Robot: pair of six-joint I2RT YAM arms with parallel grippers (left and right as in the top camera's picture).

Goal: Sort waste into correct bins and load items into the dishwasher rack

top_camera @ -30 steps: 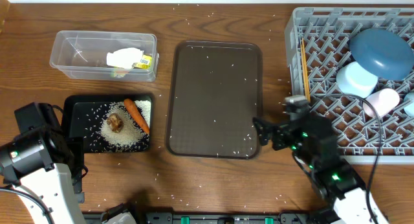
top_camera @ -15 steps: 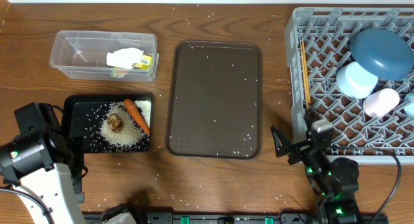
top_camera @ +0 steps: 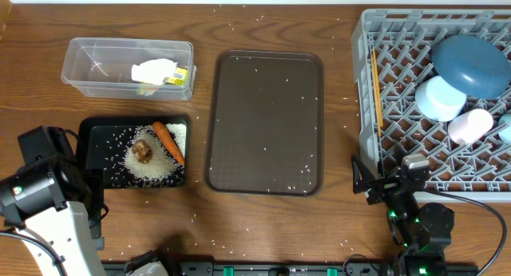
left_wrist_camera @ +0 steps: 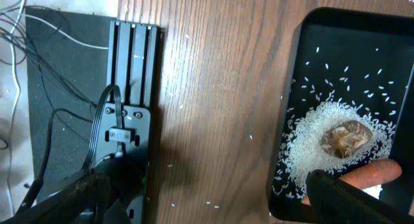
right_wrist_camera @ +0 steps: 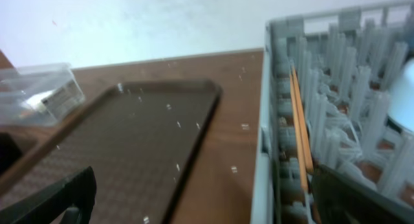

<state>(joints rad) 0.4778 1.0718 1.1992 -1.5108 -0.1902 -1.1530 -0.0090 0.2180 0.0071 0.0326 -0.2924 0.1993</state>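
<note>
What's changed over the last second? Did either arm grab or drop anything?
The right gripper drew back from the brown tray to the rack's near-left corner, jaws open and empty throughout. Nothing was taken or released. The left gripper, also open, and everything else stayed put.

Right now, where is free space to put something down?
The serving tray is bare except stray grains. Bare wood runs between it and the dishwasher rack. Crowded: the black tray and the rack's right half.
</note>
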